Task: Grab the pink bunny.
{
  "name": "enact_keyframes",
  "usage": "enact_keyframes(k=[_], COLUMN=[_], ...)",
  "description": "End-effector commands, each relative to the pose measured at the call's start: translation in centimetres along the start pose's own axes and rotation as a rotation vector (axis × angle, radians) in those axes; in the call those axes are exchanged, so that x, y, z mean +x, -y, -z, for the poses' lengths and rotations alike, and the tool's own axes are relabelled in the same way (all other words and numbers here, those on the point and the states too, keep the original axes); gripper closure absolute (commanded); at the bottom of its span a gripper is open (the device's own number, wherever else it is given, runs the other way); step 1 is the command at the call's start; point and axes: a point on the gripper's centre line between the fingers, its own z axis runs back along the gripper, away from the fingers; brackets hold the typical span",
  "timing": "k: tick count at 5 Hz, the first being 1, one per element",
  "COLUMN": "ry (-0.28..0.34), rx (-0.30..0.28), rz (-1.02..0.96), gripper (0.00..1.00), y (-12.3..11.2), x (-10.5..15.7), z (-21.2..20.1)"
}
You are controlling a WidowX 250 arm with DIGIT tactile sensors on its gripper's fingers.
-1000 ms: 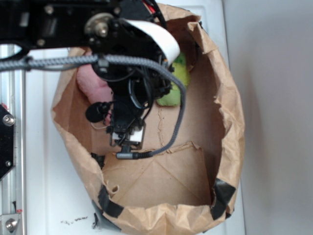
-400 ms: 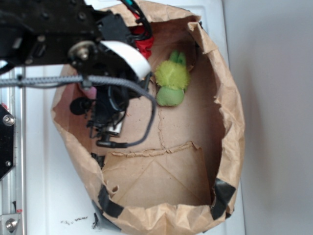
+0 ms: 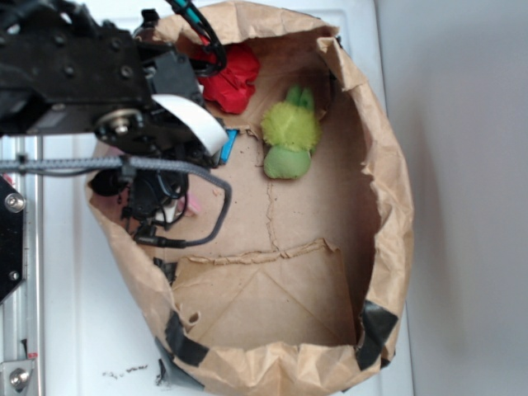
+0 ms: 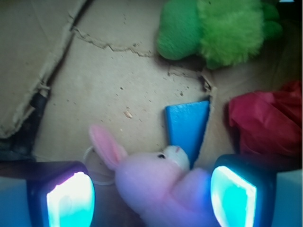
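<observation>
The pink bunny (image 4: 156,184) lies on the brown paper floor, between my fingers in the wrist view. Its ear points up-left, its white face patch faces the blue piece, and a thin white loop lies beside it. My gripper (image 4: 151,201) is open. The right pad (image 4: 234,196) is close to the bunny's body and the left pad (image 4: 71,201) stands apart from it. In the exterior view the gripper (image 3: 153,216) is low at the left inside the bag. It hides the bunny except for a small pink bit (image 3: 194,205).
A crumpled brown paper bag (image 3: 388,190) walls the area all round. A lime-green plush toy (image 3: 289,136) (image 4: 218,30) and a red cloth ball (image 3: 231,78) (image 4: 265,123) lie at the back. A blue piece (image 3: 228,142) (image 4: 187,125) lies near the bunny.
The arm has moved left toward the bag's left wall, uncovering the green plush and the red ball. The gripper now sits over the bunny.
</observation>
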Motion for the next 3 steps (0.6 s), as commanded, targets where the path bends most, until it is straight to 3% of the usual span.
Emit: enact_keyframes(k=[1, 2, 3], ry=[0.107, 0.205, 0.216], rx=[0.043, 0.074, 0.076], rz=[0.126, 0.229, 0.276], gripper=[0.00, 0.00, 0.00], y=[-0.1, 0.0, 0.5], x=[0.4, 0.6, 0.2], z=[1.0, 2.3, 2.5])
